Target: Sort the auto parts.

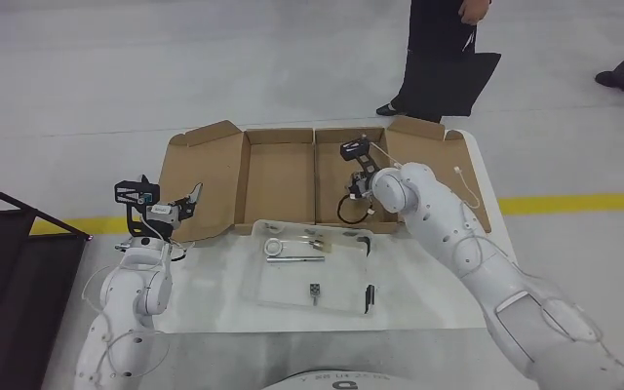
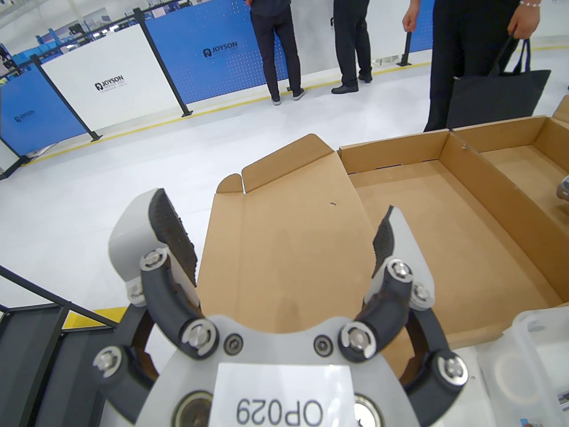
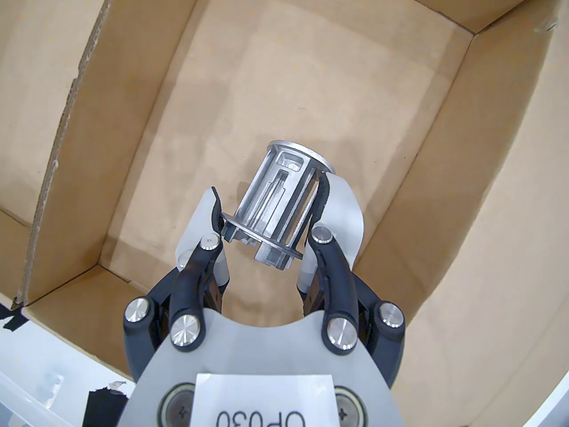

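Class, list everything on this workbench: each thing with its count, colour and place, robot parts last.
Table: one, white, under everything.
Cardboard box: one, brown, two compartments, table's far side.
Plastic tray: one, clear, just before the box.
Ring and rod: one each, silver, tray's far end.
Small parts: several, dark, scattered in tray.
Slotted cylinder: one, silver, over box's right compartment.
Left pincer: one, black-and-white, open, beside box's left flap.
Right pincer: one, black-and-white, opening, letting go of slotted cylinder.

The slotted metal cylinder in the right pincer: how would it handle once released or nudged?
The slotted metal cylinder looks like rigid cast metal, so probably stiff and heavy for its size. Its round flanges suggest it could roll if laid sideways on the cardboard box floor. The right pincer is loosening on smooth metal near one flange, so it might slip.
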Tool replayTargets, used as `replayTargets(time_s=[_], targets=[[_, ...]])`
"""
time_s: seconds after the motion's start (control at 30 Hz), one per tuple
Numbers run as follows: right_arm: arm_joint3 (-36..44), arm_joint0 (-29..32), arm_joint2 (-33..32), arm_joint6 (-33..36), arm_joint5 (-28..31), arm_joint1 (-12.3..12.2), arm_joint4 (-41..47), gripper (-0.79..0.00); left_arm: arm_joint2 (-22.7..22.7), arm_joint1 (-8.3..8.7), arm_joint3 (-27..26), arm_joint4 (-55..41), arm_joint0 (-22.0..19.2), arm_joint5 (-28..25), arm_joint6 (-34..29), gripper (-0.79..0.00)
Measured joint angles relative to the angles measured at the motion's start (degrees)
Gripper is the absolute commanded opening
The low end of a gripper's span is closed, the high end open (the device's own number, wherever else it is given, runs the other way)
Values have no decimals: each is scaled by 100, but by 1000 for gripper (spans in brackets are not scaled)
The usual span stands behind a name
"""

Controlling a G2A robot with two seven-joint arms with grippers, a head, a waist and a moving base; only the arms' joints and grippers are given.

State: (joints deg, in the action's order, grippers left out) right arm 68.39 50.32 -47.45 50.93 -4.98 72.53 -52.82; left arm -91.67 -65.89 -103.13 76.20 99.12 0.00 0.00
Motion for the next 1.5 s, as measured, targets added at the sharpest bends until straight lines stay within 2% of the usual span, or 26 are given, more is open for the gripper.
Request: replayTargets(time_s=[0.03,0.33,0.43,0.63,0.67,0.77,0.87,0.97,1.03,1.5], targets=[[24,21,-19,10,1,-5,-18,0,0,0,0,0,0,0,0,0],[701,521,-482,-155,412,-176,-105,0,0,0,0,0,0,0,0,0],[1129,841,-795,-495,891,-282,-15,0,0,0,0,0,0,0,0,0],[2031,1928,-1731,-1655,2634,-592,229,0,0,0,0,0,0,0,0,0],[2117,2111,-1899,-1885,3119,-644,344,0,0,0,0,0,0,0,0,0],[2017,2392,-2257,-2337,4423,-751,740,0,0,0,0,0,0,0,0,0],[1769,2466,-2473,-2574,5449,-820,1163,0,0,0,0,0,0,0,0,0],[1592,2469,-2582,-2647,6176,-876,1415,0,0,0,0,0,0,0,0,0],[1579,2472,-2598,-2647,6316,-893,1445,0,0,0,0,0,0,0,0,0],[1730,2525,-2514,-2668,6240,-904,1416,0,0,0,0,0,0,0,0,0]])
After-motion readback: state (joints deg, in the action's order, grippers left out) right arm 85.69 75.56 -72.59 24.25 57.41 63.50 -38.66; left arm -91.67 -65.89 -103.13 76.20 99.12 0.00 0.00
